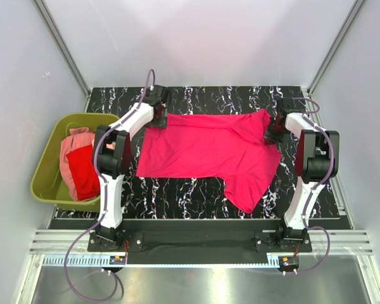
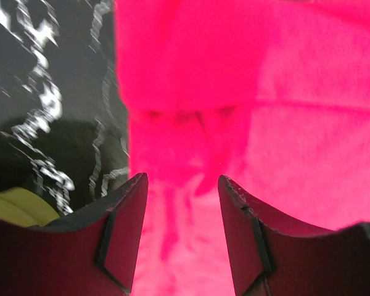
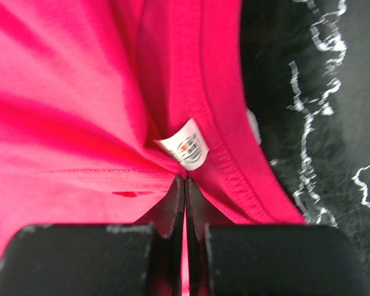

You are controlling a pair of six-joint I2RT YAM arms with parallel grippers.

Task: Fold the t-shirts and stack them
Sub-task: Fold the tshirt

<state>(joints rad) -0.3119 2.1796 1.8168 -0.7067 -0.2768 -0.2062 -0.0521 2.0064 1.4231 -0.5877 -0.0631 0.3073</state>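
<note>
A bright magenta t-shirt (image 1: 209,152) lies spread on the black marbled table (image 1: 177,190), with one part trailing toward the front right. My right gripper (image 3: 185,180) is shut on the magenta cloth just inside the neckline, right below a white label (image 3: 186,148). From the top view this gripper (image 1: 273,130) is at the shirt's far right corner. My left gripper (image 2: 182,182) stands open over the shirt's far left edge (image 1: 157,104), with rumpled cloth showing below the gap between its fingers. A red t-shirt (image 1: 83,172) and a pale salmon t-shirt (image 1: 73,142) lie in the tub.
An olive-green plastic tub (image 1: 47,190) sits on the table's left end, beside the left arm. White walls close in the back and both sides. Bare marbled table (image 3: 320,123) shows right of the neckline and along the front edge.
</note>
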